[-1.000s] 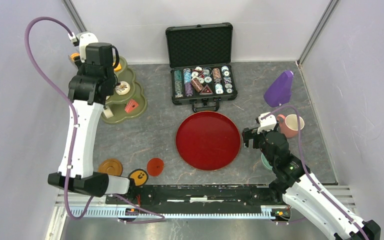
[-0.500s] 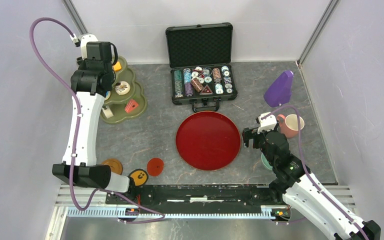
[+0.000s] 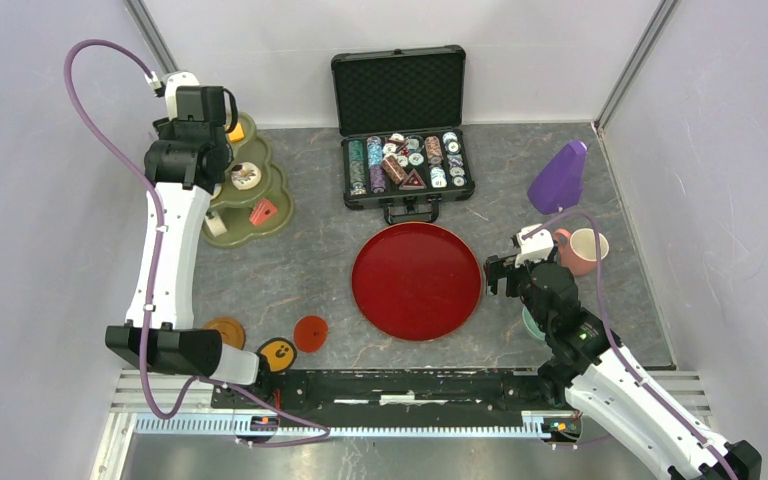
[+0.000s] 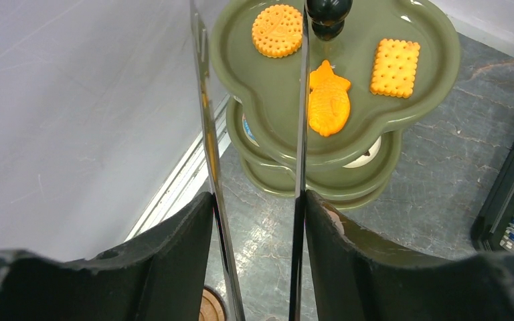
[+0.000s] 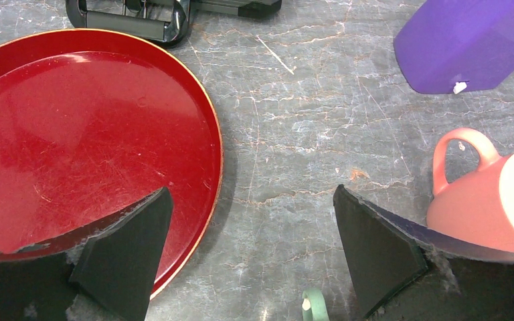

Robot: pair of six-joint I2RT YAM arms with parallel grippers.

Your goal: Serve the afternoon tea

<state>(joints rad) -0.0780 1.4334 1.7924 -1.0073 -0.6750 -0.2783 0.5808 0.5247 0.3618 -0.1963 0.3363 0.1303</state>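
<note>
The olive-green three-tier stand (image 3: 282, 192) stands at the back left. In the left wrist view its top tier (image 4: 355, 130) holds a round biscuit (image 4: 278, 30), a fish-shaped biscuit (image 4: 328, 100) and a rectangular biscuit (image 4: 395, 67). Lower tiers hold a donut (image 3: 246, 177) and a cake slice (image 3: 263, 211). My left gripper (image 3: 198, 140) (image 4: 258, 200) is above the stand and holds metal tongs (image 4: 300, 134), whose two blades reach toward the top tier. My right gripper (image 3: 497, 272) (image 5: 251, 200) is open and empty between the red tray and the pink cup (image 3: 582, 250) (image 5: 495, 200). A teal cup (image 3: 530, 322) sits under its wrist; only part of it shows.
A dark-red round tray (image 3: 417, 281) (image 5: 73, 134) lies mid-table. An open black case of poker chips (image 3: 405, 165) is behind it. A purple scoop-like thing (image 3: 558, 178) lies at the back right. A brown saucer (image 3: 223, 332), a red-orange saucer (image 3: 310, 333) and an orange coaster (image 3: 278, 352) sit at the near left.
My left arm has swung its wrist a little down and right over the stand, with its elbow and base link shifting. The right arm has not moved.
</note>
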